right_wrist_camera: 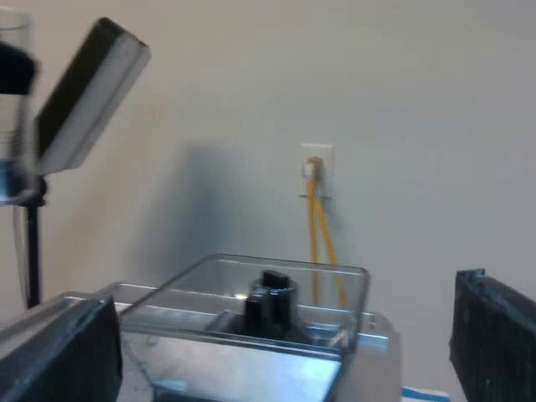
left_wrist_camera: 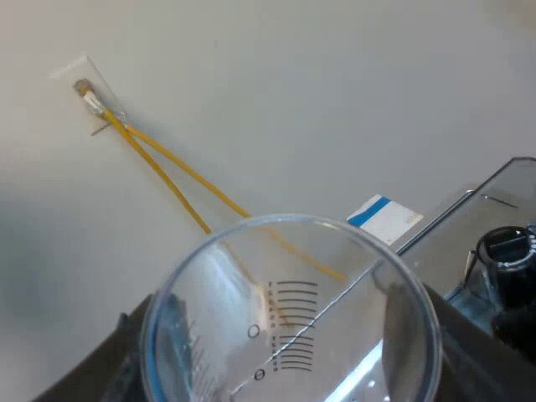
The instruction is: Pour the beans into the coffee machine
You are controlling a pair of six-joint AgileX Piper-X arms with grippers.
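My left gripper (left_wrist_camera: 289, 373) is shut on the clear measuring glass (left_wrist_camera: 293, 318), with a dark finger (left_wrist_camera: 126, 360) on either side of it. The glass is tipped with its mouth toward the camera, and I see straight through it to its printed scale marks. Close beside it is the machine's clear bean hopper (left_wrist_camera: 502, 209) with a black knob (left_wrist_camera: 512, 264) inside. My right gripper (right_wrist_camera: 280, 347) is open, its fingers (right_wrist_camera: 71, 352) wide apart and level with the hopper (right_wrist_camera: 260, 293). The glass (right_wrist_camera: 12, 100) hangs blurred, high above one end of the hopper.
A pale wall stands behind the machine. Two yellow cables (left_wrist_camera: 167, 167) run down it from a small socket (left_wrist_camera: 84, 85). A white and blue label (left_wrist_camera: 383, 218) sits near the hopper's edge.
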